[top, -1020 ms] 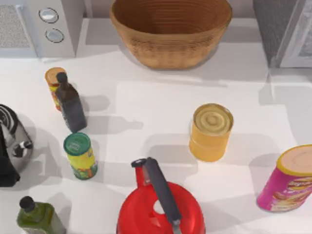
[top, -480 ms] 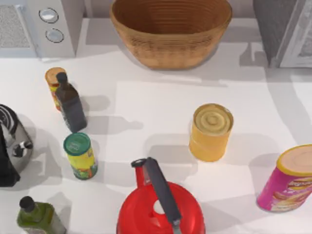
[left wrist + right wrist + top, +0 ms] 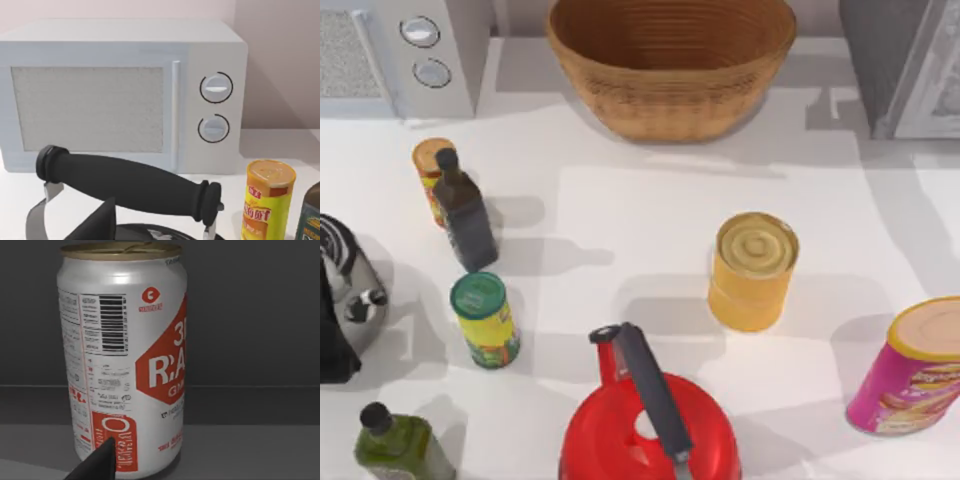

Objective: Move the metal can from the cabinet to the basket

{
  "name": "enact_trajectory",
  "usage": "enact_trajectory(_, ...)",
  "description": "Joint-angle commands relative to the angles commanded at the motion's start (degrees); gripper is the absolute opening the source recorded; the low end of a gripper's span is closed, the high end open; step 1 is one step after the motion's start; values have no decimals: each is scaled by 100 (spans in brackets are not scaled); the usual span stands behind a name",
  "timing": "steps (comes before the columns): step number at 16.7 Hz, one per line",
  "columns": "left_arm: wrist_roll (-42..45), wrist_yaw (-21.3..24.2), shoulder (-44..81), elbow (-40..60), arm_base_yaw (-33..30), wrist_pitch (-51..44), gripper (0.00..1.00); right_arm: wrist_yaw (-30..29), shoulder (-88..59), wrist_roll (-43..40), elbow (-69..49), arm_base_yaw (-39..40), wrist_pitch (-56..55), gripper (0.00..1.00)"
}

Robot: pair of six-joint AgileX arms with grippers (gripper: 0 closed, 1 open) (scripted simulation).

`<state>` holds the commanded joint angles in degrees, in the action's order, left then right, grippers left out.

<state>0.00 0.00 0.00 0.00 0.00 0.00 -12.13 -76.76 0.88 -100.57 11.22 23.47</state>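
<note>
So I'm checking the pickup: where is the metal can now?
The right wrist view shows the metal can standing upright on a dark grey shelf against a dark wall, with a dark fingertip in front of its base.

The metal can (image 3: 125, 355) reads "R:A", "GM" and "3".

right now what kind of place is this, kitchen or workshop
Most likely a kitchen counter, in a rendered simulation. A microwave stands at the back left of the white table, a red kettle sits at the front, and food tins and oil bottles stand around, like the yellow tin.
</note>
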Motion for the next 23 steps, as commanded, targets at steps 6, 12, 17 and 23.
enact_trajectory(6,0,0,0,0,0,0,100,-659,-911,-4,-594,610,-247,100)
enact_trajectory(12,0,0,0,0,0,0,100,-791,-1062,-4,-717,733,-311,100)
enact_trajectory(17,0,0,0,0,0,0,100,-649,-1709,-4,-1448,590,-256,100)
enact_trajectory(23,0,0,0,0,0,0,100,-485,-2374,-5,-2171,415,-198,100)
